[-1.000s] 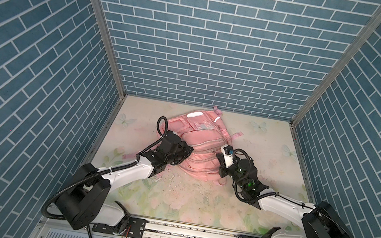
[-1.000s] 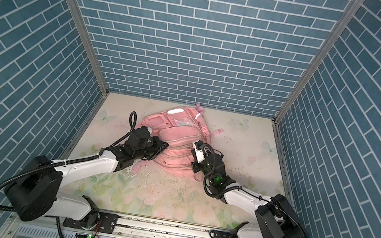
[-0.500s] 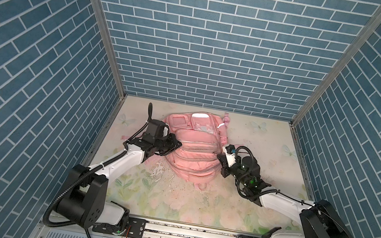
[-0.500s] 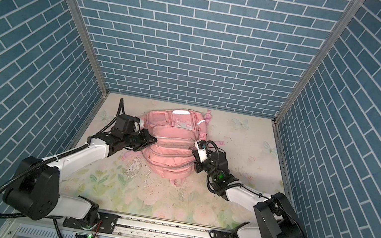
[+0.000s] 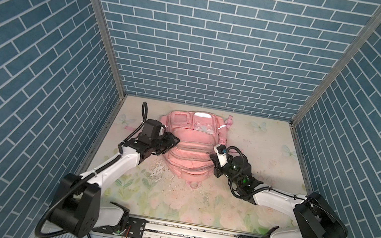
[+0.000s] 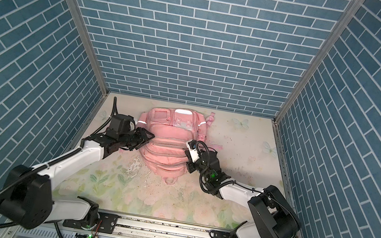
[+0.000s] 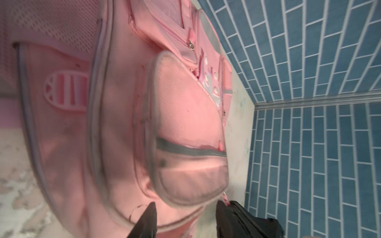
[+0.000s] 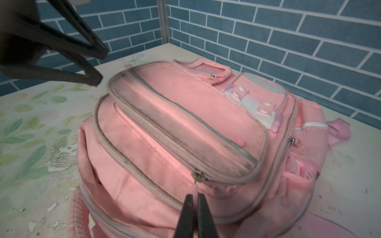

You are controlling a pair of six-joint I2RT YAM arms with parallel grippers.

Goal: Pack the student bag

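Observation:
The student bag (image 5: 192, 151) (image 6: 166, 144) is a large pink backpack lying face up near the back of the table, top end toward the front. My right gripper (image 8: 194, 194) (image 5: 214, 159) is shut on the pink zipper pull (image 8: 195, 188) of a front pocket, just below the metal slider (image 8: 198, 177). At the bag's left side my left gripper (image 7: 186, 206) (image 5: 172, 140) stands open, its fingers either side of the pocket's rounded edge with nothing held. The right wrist view also shows the left gripper (image 8: 102, 68) hanging open beside the bag (image 8: 185, 123).
The floral table top (image 5: 196, 204) has a patch of peeled paint (image 5: 157, 171) just left of the bag's front end. Blue brick walls close in the back and both sides. A pink strap (image 5: 229, 121) lies behind the bag.
My left gripper has opened and let go of the bag. The bag lies squarer. The right gripper stays shut on the zipper pull.

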